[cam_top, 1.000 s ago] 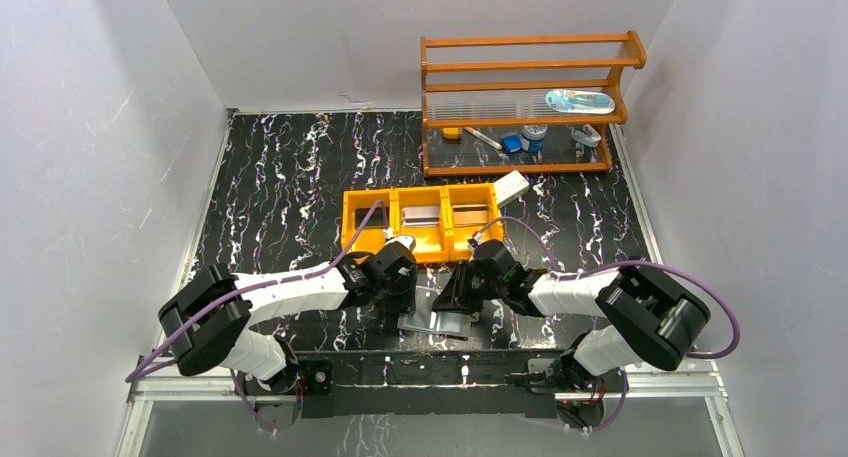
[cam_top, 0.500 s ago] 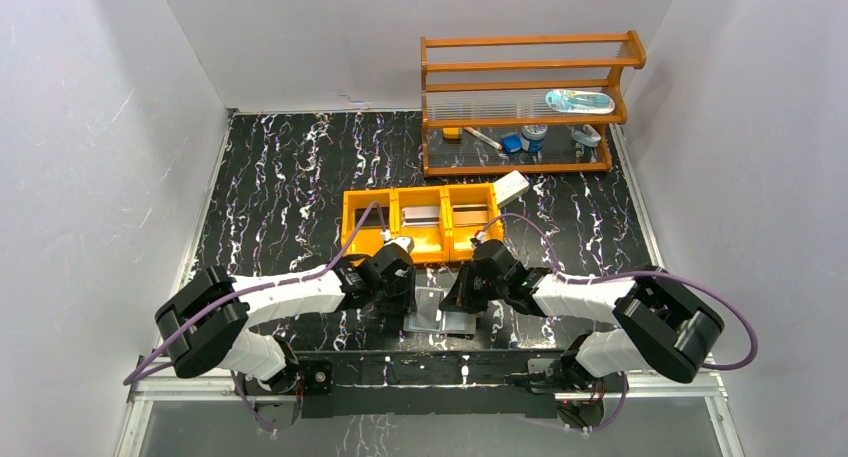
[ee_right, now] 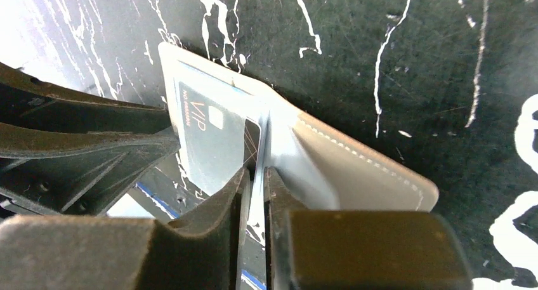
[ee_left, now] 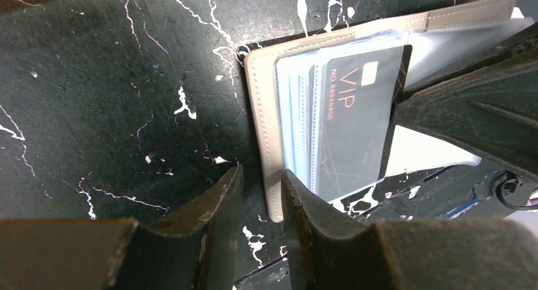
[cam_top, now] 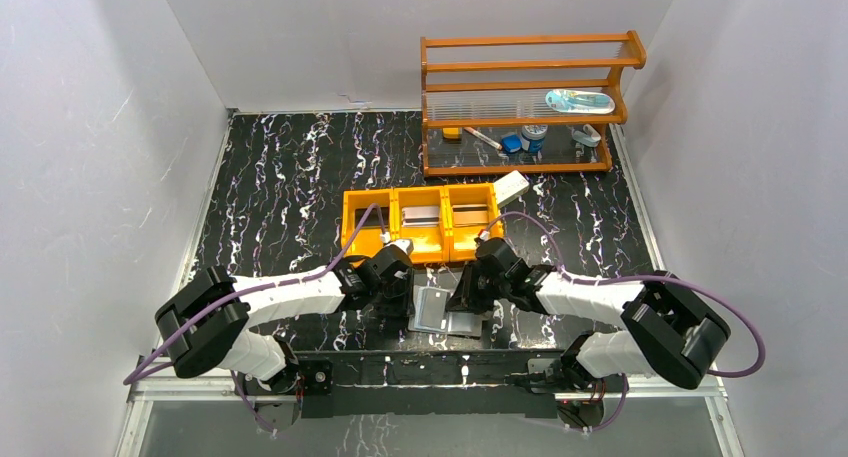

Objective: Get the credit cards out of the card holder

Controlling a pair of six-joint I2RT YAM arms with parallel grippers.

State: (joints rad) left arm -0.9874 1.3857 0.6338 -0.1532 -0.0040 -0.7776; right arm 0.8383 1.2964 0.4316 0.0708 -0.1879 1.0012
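Card holder (cam_top: 443, 314): grey, folded open, lower centre of the overhead view on the marbled table (cam_top: 290, 177), between both arms.
Dark card (ee_left: 358, 118), marked VIP: lies against its inner face.
Left gripper (ee_left: 261, 176): fingers narrowly parted astride the stitched edge; whether they clamp cannot be told.
Right gripper (ee_right: 255, 174): fingers nearly together, pinching a pale inner leaf beside that card.
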